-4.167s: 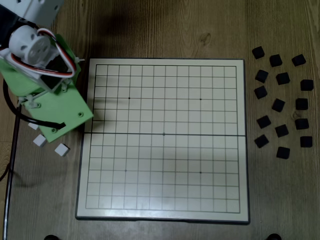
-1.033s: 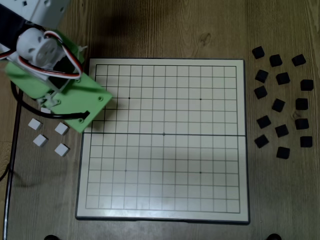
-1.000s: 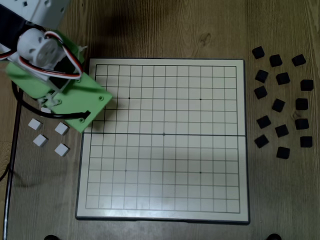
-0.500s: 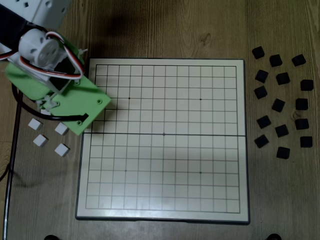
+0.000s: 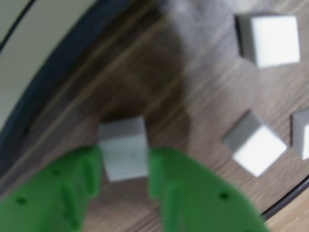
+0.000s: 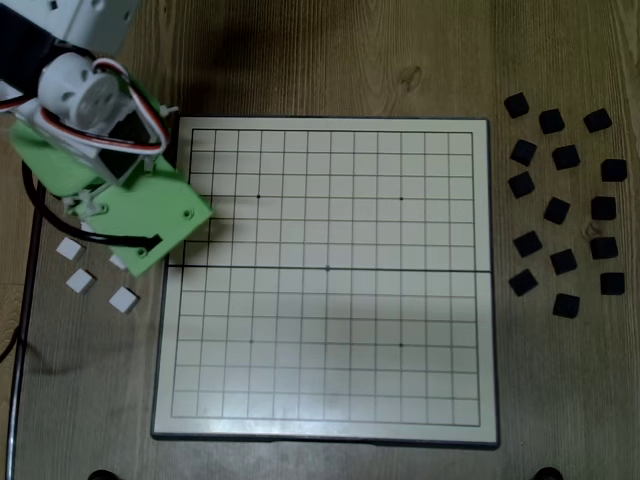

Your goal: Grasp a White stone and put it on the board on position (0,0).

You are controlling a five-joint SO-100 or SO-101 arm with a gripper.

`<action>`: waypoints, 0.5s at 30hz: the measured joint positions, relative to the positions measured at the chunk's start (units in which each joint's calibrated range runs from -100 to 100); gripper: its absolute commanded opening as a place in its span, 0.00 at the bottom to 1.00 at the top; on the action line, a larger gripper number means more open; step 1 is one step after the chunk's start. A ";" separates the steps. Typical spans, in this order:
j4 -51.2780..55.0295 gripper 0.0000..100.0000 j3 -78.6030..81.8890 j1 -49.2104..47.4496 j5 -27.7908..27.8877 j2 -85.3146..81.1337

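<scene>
Four small white cube stones show in the wrist view: one sits between the two green plastic fingers of the gripper, and three lie loose on the dark wood-grain table, at upper right, at centre right and cut off by the right edge. The gripper's fingers stand narrow, one against each side face of the held stone; whether that stone rests on the table or is lifted clear cannot be told from this blurred view. In the fixed view three loose white stones are visible left of the board, at and, and a fourth white patch shows at the edge of the green arm, which covers the gripper tip. The square cream game board with its black line grid and dark border holds no stone on any intersection. Fifteen small black cube stones lie scattered on the table right of the board, well apart from the arm. The arm's green body overlaps the board's upper-left border, and black cables run beside it.
</scene>
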 measured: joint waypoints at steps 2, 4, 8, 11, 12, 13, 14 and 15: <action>-0.24 0.06 0.00 0.00 -1.32 0.18; -0.24 0.06 0.18 0.00 -2.69 0.27; -0.87 0.10 0.27 0.00 -4.44 0.27; -2.14 0.12 0.80 0.00 -4.88 1.10; -2.62 0.12 0.98 0.11 -4.74 1.10; -2.86 0.12 0.98 0.11 -4.59 1.10; -2.94 0.11 0.98 0.11 -4.40 1.10; -3.01 0.11 1.07 0.11 -4.15 1.10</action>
